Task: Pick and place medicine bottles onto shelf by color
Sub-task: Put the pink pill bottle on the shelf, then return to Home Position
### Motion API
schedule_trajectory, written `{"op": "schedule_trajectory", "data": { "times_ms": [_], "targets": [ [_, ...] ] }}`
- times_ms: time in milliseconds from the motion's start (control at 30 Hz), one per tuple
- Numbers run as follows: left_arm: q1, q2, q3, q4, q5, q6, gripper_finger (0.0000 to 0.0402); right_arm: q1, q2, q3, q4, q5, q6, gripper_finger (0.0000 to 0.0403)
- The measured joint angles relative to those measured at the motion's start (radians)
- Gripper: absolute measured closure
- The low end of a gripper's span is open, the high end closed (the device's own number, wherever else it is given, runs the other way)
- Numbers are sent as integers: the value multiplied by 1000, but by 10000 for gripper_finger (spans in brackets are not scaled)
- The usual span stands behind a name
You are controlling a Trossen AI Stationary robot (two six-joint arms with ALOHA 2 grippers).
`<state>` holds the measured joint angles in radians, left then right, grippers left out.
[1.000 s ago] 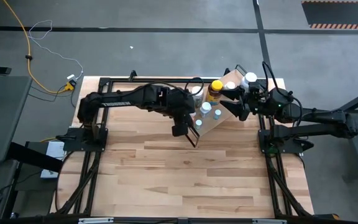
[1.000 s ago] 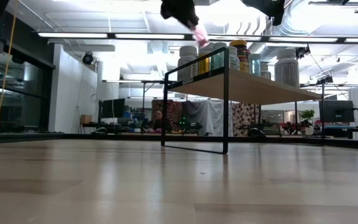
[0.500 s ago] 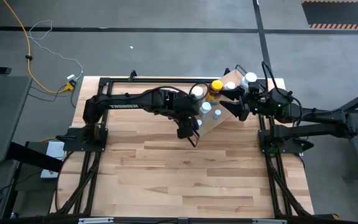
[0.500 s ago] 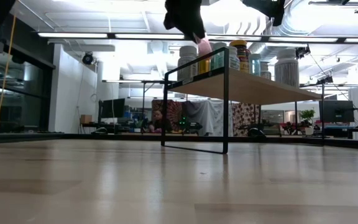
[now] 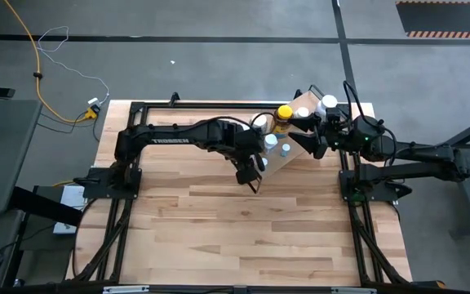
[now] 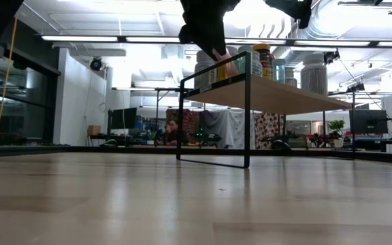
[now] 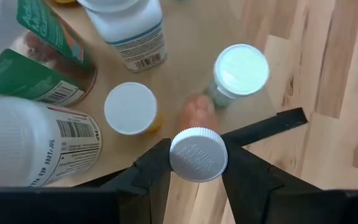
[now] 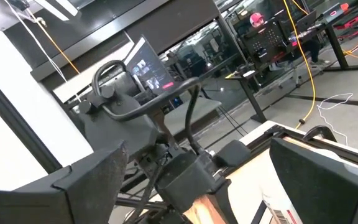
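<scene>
My left gripper (image 5: 250,167) hangs over the near left corner of the light-wood shelf (image 5: 277,163), shut on a small pinkish medicine bottle with a white cap (image 7: 198,154). The low view shows that bottle (image 6: 221,62) just above the shelf board (image 6: 278,95). Several bottles stand on the shelf: an amber one with a yellow cap (image 5: 283,113) and white-capped ones (image 5: 270,140) (image 7: 130,109) (image 7: 241,68). My right gripper (image 5: 307,135) waits open at the shelf's right side, holding nothing. My left gripper pinches the pinkish bottle at its capped top (image 7: 198,163) between its two fingers (image 7: 157,171), one on each side. The fingers slant steeply down from above. The bottle's body (image 7: 197,116) hangs beyond the fingertips over the shelf corner; I cannot tell whether its base touches the board.
The shelf's black wire frame (image 6: 246,109) runs along the edge under the held bottle (image 7: 272,121). A large white bottle (image 7: 30,149) and a green-labelled one (image 7: 42,59) crowd the shelf beside it. Bare butcher-block tabletop (image 5: 243,229) spreads toward the near edge.
My left gripper has come down toward the shelf's near left corner with the pinkish bottle and has rolled a little at the wrist. The bottle has sunk from well above the board to just over it. The grip stays shut on it.
</scene>
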<state>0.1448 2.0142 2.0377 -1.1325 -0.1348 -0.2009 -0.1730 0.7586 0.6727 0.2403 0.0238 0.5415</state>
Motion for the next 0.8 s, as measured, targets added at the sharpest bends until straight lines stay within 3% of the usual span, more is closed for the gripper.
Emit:
{"op": "schedule_trajectory", "data": {
  "times_ms": [800],
  "targets": [
    [0,-2,0,10,-29,-6,260,0,0,0,-5,0,0,20]
  ]
}}
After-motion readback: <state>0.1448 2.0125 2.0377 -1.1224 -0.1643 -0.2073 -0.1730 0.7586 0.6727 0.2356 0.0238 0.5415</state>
